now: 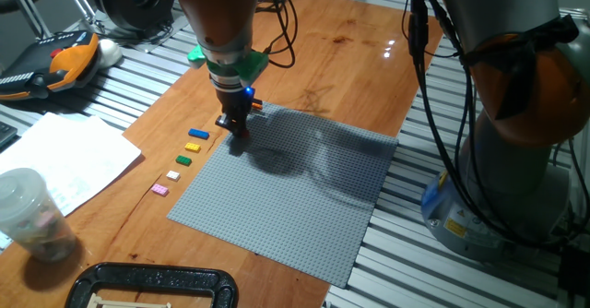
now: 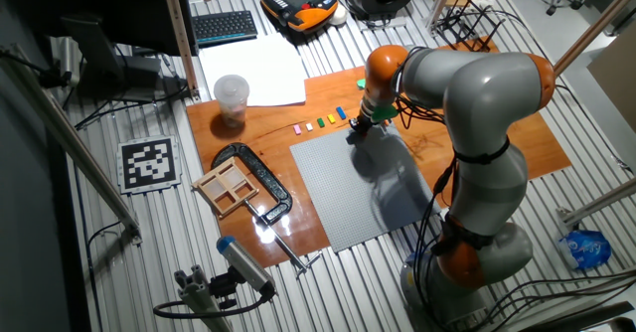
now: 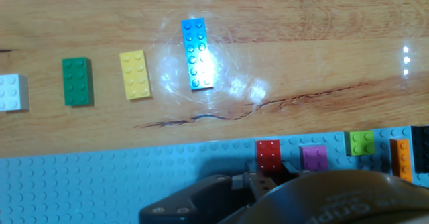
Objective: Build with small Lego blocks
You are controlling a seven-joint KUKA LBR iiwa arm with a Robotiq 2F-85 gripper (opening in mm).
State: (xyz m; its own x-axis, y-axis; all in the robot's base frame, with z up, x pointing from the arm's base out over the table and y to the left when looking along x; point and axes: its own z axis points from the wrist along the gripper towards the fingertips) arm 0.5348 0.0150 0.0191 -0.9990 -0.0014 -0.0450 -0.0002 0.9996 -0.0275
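My claw (image 1: 236, 129) low at baseplate (image 3: 100, 177) edge, jaws hidden, cannot tell grip. Red brick (image 3: 269, 154) on plate beside pink (image 3: 313, 157). Blue brick (image 3: 196, 53), yellow (image 3: 135, 74), green (image 3: 76, 81) wait in row on wood, easy to reach.

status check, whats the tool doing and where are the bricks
Tool low at the baseplate edge, grip state unclear. Red brick at its tip on the plate. Blue, yellow, green loose on wood. Nothing in the way.

grey-and-orange arm (image 2: 477, 103), black cables, green collar, black end effector (image 1: 235, 124).
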